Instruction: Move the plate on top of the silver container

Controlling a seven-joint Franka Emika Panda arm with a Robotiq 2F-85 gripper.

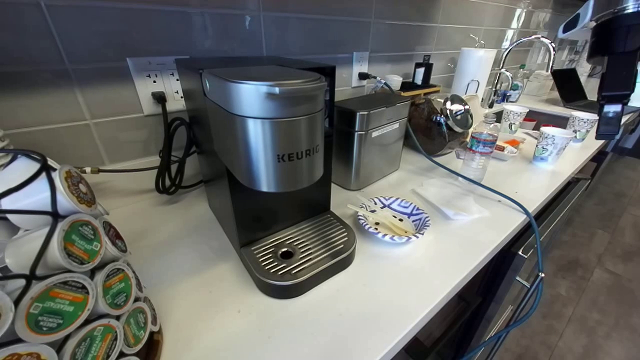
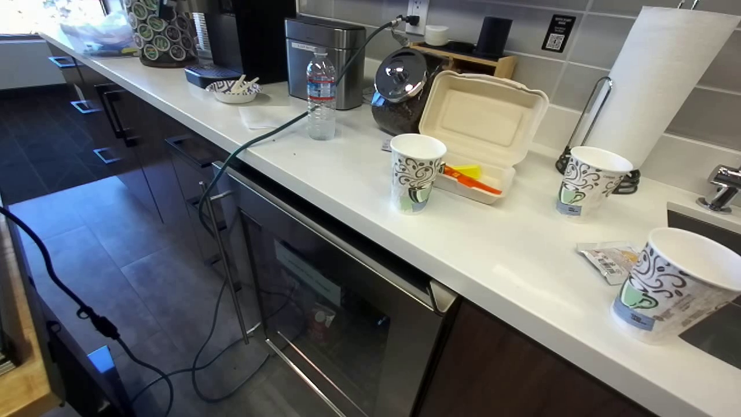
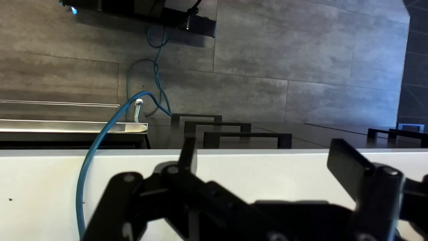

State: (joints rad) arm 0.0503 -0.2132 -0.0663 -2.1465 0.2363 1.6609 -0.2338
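The small round plate [image 1: 419, 216], white with a blue pattern, stands on the white counter in front of the silver container. It holds pale sticks or utensils and dark specks. It also shows in an exterior view [image 2: 233, 99]. The silver container [image 1: 376, 152] is a closed boxy steel bin with a label, beside the coffee machine; it also shows in an exterior view [image 2: 297, 74]. My gripper [image 1: 611, 117] hangs at the upper right, away from both. In the wrist view the gripper [image 3: 262, 150] has its fingers wide apart with nothing between them. Plate and container are out of the wrist view.
The Keurig machine [image 1: 270, 145] stands left of the plate. A blue cable [image 1: 492, 192] crosses the counter near a bottle [image 1: 475, 167] and a napkin [image 1: 452, 197]. Paper cups [image 2: 418, 174], an open food box [image 2: 480, 121] and a tilted dark jar [image 2: 399, 87] stand farther along.
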